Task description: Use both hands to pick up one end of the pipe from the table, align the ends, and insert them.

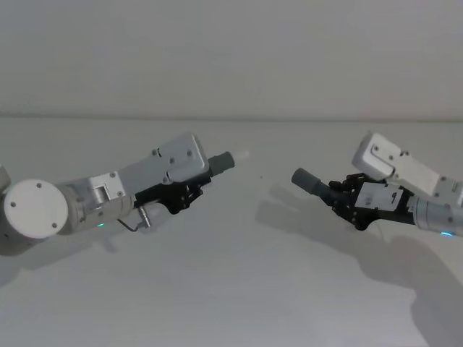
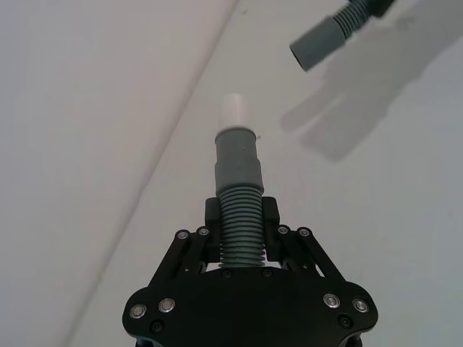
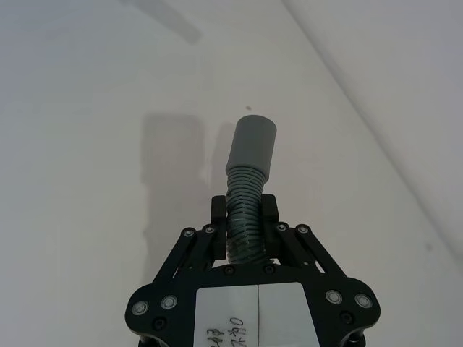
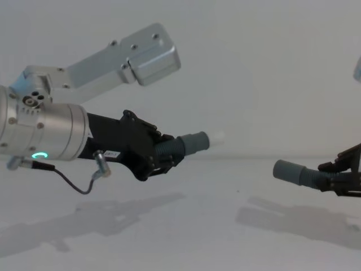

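Both pipe pieces are held in the air above the white table (image 1: 231, 296), a gap apart. My left gripper (image 1: 192, 190) (image 2: 241, 214) (image 4: 167, 151) is shut on the ribbed part of one pipe piece (image 2: 239, 238). Its smooth grey cuff (image 1: 223, 161) (image 2: 237, 163) (image 4: 193, 142) ends in a white tip (image 2: 234, 110) and points toward the right arm. My right gripper (image 1: 341, 196) (image 3: 244, 210) (image 4: 340, 176) is shut on the ribs of the other pipe piece (image 3: 244, 202). That piece's grey cuff (image 1: 309, 181) (image 3: 253, 148) (image 4: 289, 171) (image 2: 324, 43) points back toward the left and sits slightly lower.
A pale wall rises behind the table's far edge (image 1: 231, 118). Arm shadows lie on the table surface under both grippers. A thin cable loop (image 4: 84, 183) hangs below the left wrist.
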